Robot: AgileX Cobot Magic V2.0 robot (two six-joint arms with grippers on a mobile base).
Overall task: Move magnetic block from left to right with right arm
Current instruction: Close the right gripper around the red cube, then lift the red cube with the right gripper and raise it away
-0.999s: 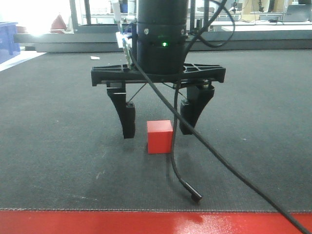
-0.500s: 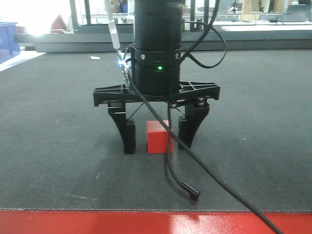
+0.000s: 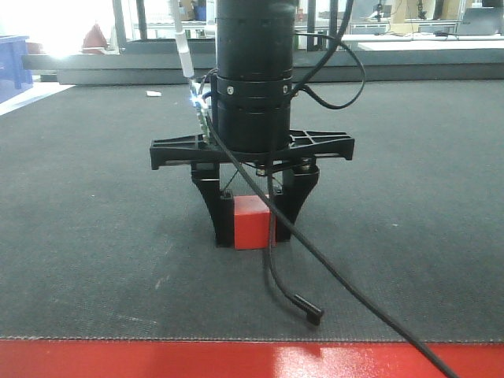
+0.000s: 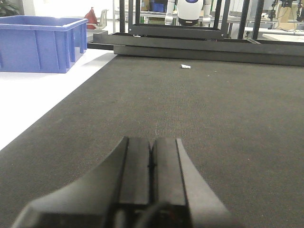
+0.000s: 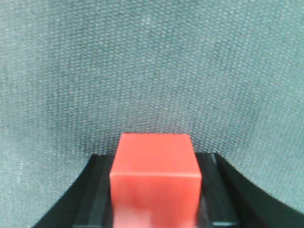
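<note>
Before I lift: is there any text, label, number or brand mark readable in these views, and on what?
No text can be read in any view.
magnetic block: faces plain, no marking.
right gripper: black, no brand or number showing.
blue bin: no label visible.
small white scrap on the mat: too small to tell whether it is printed.

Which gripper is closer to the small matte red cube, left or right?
Right. The right gripper clamps the small matte red cube from both sides; the left gripper, shut, has no cube in view.
</note>
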